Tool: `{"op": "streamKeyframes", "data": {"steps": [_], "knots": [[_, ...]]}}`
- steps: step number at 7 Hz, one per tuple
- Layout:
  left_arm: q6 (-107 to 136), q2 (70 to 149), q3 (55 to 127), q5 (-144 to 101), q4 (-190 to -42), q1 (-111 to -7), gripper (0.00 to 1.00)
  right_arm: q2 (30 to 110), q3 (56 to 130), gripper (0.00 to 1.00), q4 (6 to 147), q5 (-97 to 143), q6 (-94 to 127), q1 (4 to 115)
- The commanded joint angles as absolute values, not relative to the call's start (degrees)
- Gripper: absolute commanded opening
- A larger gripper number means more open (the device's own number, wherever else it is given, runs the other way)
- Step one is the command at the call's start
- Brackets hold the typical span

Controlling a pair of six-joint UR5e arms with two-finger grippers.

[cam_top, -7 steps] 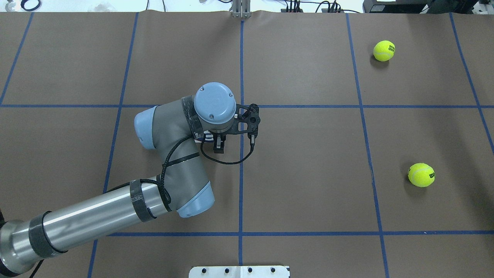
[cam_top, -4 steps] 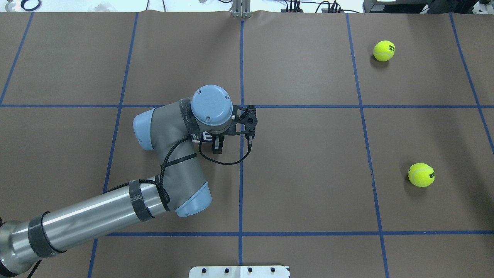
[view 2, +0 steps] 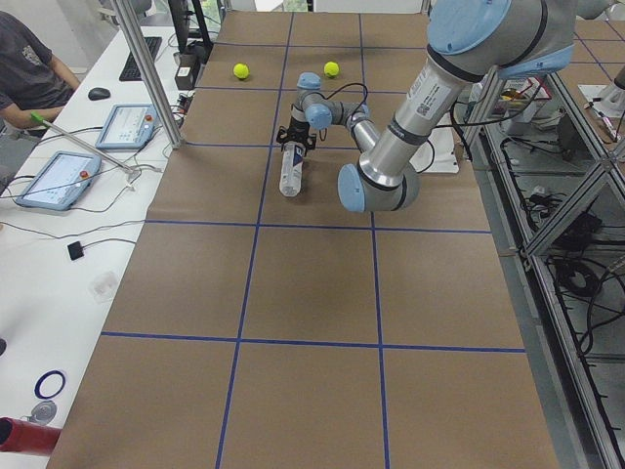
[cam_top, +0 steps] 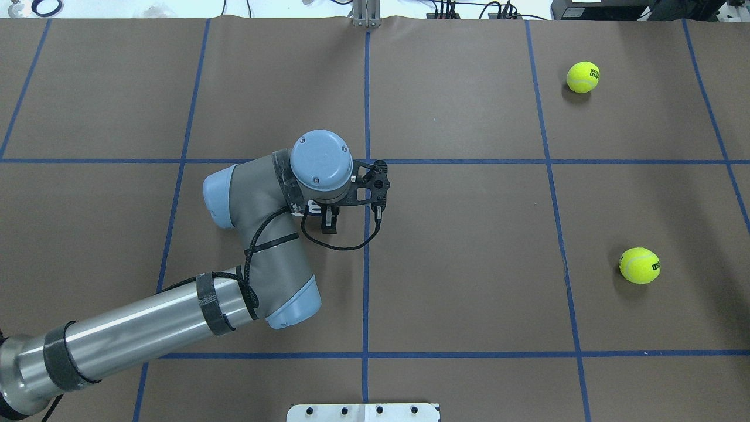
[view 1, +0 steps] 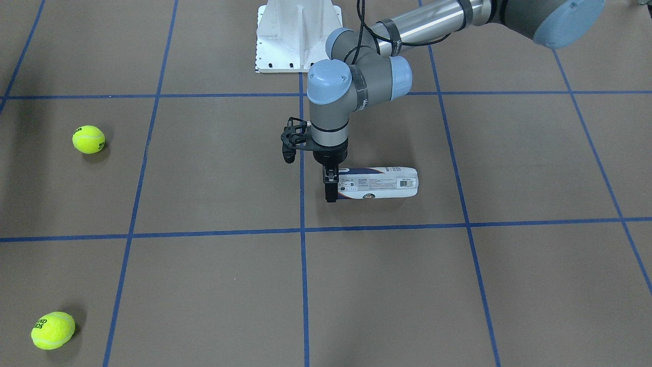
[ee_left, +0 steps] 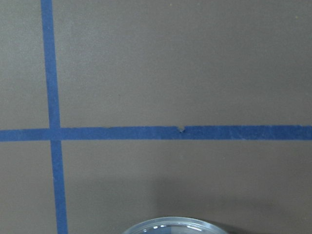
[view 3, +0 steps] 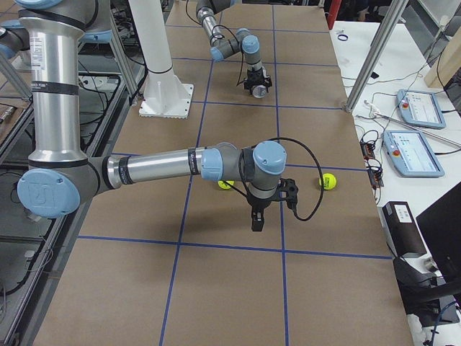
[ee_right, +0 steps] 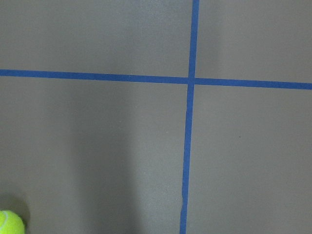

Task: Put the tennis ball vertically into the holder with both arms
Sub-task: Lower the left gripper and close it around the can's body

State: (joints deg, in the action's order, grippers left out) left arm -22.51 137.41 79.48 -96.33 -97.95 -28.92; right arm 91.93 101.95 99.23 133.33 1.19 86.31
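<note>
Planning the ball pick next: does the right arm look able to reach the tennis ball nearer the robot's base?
Probably yes: the right gripper hangs over the table close beside that tennis ball, with nothing lying between them.

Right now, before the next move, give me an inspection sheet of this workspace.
Surface: brown paper with blue tape grid.
Job's things: holder lying on its side; far tennis ball and near tennis ball loose on the robot's right.
Clutter: nothing seen.
Grippers: left gripper at the holder's end, grip unclear; right gripper above the paper, state unclear.
Cables: black cable loops beside the left gripper.
Surroundings: seated person, tablets on side bench.
</note>
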Motion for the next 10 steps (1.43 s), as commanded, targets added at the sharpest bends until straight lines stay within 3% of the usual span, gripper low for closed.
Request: {"op": "streamKeyframes", "data": {"steps": [1, 3, 5, 7, 10], "knots": [[-21.6, 137.4, 77.4, -96.3, -102.5, -28.8, 0.99, 91.9, 102.0, 0.99, 99.2, 133.3, 1.2, 86.3], [-21.7, 137.4, 77.1, -96.3, -103.6, -28.8, 0.99, 91.8, 102.0, 0.99, 99.2, 133.4, 1.2, 86.3], [-22.0, 137.3, 77.2, -96.2, -103.1, -29.1, 0.84, 91.8, 102.0, 0.99, 99.2, 133.3, 1.1, 86.3], [-22.0, 137.4, 78.5, -96.1, -103.0, -29.6, 0.80, 91.8, 102.0, 0.99, 99.2, 133.3, 1.1, 86.3], [-15.7, 136.5, 91.9, -96.2, -103.8, -33.3, 0.80, 91.8, 102.3, 0.99, 99.2, 133.4, 1.1, 86.3]]}}
